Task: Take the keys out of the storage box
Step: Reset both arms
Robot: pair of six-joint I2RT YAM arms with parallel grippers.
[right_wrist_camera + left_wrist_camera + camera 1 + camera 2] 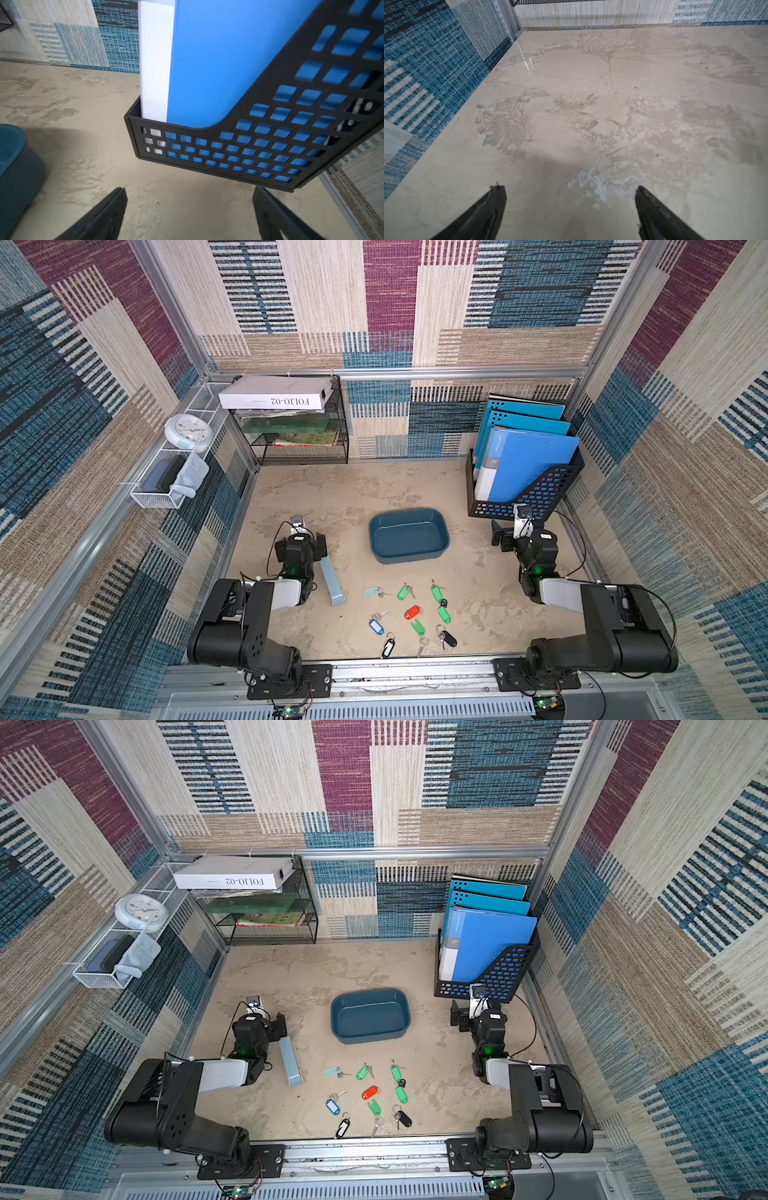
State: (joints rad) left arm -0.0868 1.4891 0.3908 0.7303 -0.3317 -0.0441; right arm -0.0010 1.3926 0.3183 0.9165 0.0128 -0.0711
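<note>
The keys (412, 611) are seen scattered flat on the table (591, 83), behind both claws toward the robot's base and between the two arms. They are small metal keys on rings, each with a glossy plastic tag in green, red, blue, black or pale teal. The storage box (409, 536), a smooth dark teal tray with rounded corners, is set empty between the claws. The left gripper (570, 187) is held low over mottled beige tabletop, jaws spread wide and empty, and a pale blue oblong case (332, 580) lies just beside its wrist. The right gripper (190, 188) is likewise spread wide and empty, pointed at a black perforated file holder (280, 70).
</note>
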